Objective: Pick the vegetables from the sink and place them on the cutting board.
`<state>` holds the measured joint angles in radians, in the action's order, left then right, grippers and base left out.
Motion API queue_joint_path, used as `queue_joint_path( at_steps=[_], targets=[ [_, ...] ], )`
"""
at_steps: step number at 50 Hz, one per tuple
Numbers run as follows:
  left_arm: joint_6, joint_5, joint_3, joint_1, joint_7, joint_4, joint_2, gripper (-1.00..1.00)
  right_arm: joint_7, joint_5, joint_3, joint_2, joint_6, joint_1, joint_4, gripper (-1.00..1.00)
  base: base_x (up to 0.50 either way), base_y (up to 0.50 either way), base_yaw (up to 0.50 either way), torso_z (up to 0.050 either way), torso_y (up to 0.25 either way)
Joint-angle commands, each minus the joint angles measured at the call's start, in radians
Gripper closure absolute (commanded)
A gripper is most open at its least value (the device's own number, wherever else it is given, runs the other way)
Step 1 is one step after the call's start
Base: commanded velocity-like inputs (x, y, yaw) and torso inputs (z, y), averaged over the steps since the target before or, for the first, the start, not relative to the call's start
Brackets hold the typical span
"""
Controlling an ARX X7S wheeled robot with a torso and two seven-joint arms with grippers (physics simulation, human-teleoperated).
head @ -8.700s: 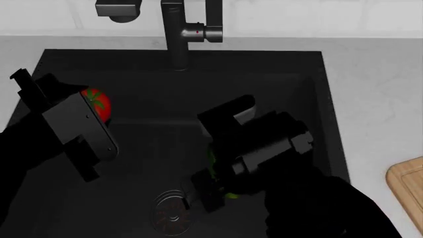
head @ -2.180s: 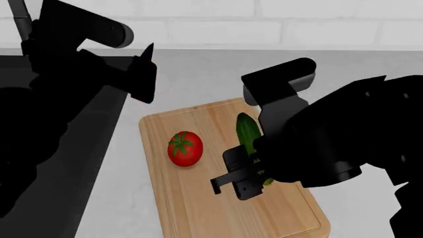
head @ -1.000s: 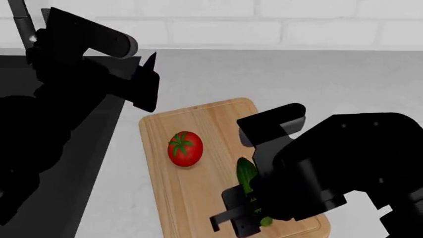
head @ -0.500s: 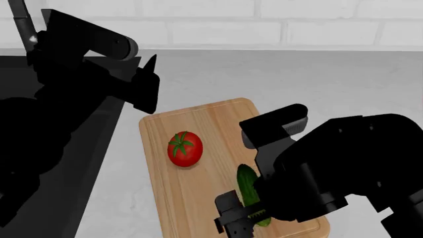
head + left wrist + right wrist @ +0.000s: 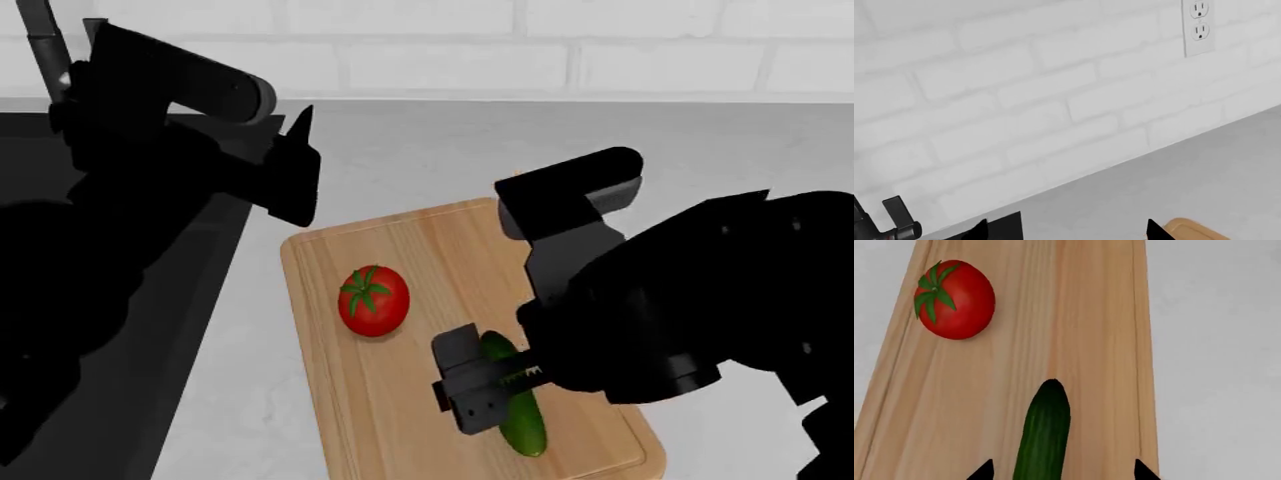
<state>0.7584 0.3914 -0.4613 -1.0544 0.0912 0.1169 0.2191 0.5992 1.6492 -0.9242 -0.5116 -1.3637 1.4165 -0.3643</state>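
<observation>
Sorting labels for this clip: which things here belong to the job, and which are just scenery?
Job:
tomato
cucumber
cutting board
sink
right gripper, open astride the cucumber
left gripper, open

Scenery:
wall outlet
brick wall
grey counter

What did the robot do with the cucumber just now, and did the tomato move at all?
The right tool has let go of the cucumber. It now lies flat on the cutting board, and the arm has lifted up and back from it. The tomato stayed where it was on the board, and the left tool kept hovering by the sink.
</observation>
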Motion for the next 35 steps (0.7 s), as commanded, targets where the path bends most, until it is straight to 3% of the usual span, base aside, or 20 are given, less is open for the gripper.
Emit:
queue_joint_path(
  at_steps=[1, 4, 15, 23, 35],
  targets=[
    [-0.035, -0.012, 0.036, 0.032, -0.003, -0.04, -0.014, -1.0, 0.014, -0.038, 0.091, -0.031, 0.074, 0.027, 0.124, -1.0, 0.0, 0.0, 0.0, 0.0, 0.0],
    [-0.084, -0.034, 0.028, 0.059, 0.006, -0.081, 0.002, -1.0, -0.005, -0.121, 0.086, -0.065, 0.129, 0.013, 0.225, -1.0, 0.0, 0.0, 0.0, 0.0, 0.0],
    [-0.021, 0.006, 0.071, 0.155, 0.069, -0.3, 0.054, -1.0, 0.081, -0.32, 0.113, -0.144, 0.334, -0.062, 0.431, -1.0, 0.0, 0.0, 0.0, 0.0, 0.0],
    [0.053, 0.042, 0.143, 0.249, 0.143, -0.558, 0.128, -1.0, 0.204, -0.349, 0.141, -0.204, 0.403, -0.144, 0.599, -1.0, 0.0, 0.0, 0.0, 0.0, 0.0],
    [0.043, 0.037, 0.177, 0.403, 0.228, -0.718, 0.151, -1.0, 0.342, -0.419, 0.21, -0.268, 0.579, -0.3, 0.79, -1.0, 0.0, 0.0, 0.0, 0.0, 0.0]
  ],
)
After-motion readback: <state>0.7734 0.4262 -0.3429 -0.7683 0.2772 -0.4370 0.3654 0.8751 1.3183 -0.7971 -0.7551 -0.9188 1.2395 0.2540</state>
